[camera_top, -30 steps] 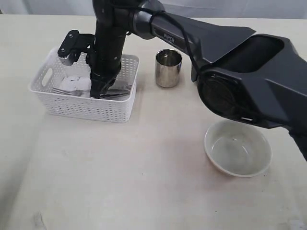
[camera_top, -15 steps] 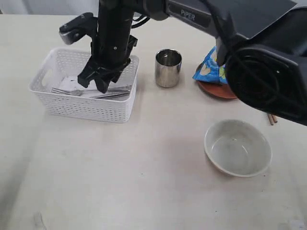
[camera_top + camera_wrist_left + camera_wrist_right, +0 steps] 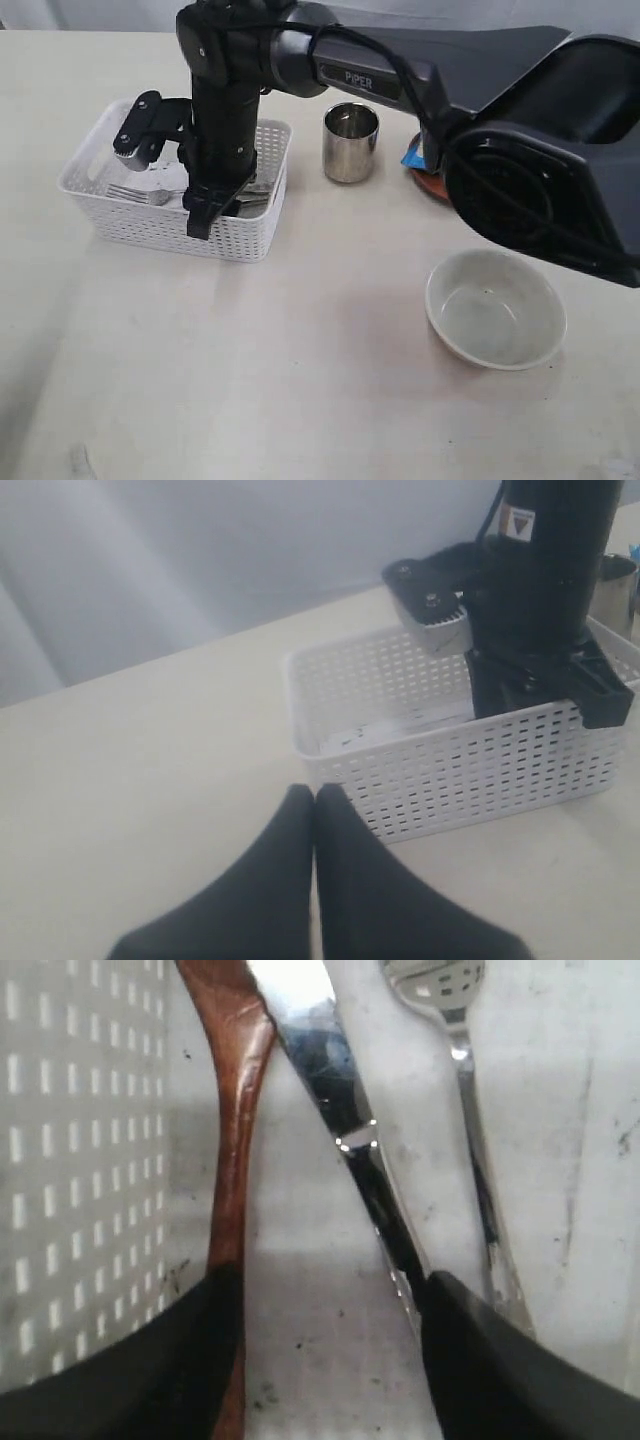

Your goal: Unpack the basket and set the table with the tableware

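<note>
The white basket point(image 3: 130, 225) stands at the table's point(image 3: 250, 380) back left. My right gripper point(image 3: 205, 215) is reached across and lowered into it, open. In the right wrist view its fingers point(image 3: 330, 1290) straddle bare basket floor, one over the reddish-brown wooden spoon point(image 3: 232, 1110), the other beside the steel knife point(image 3: 340, 1100); the fork point(image 3: 470, 1140) lies just past the knife. The fork's tines point(image 3: 135, 192) show in the basket. The steel cup point(image 3: 351, 142) stands right of the basket, the off-white bowl point(image 3: 495, 310) at front right. My left gripper point(image 3: 315, 795) is shut, empty, well away from the basket point(image 3: 470, 770).
The right arm point(image 3: 520, 150) spans the back right and hides most of the reddish-brown plate point(image 3: 428, 187) and the blue snack bag point(image 3: 410, 157). The chopsticks are out of view. The right arm's wrist point(image 3: 540, 610) fills one end of the basket.
Half a second ago the right gripper was nearly shut, low in the basket; now it is still down inside it, fingers apart. The arm now covers the plate and the bag.
</note>
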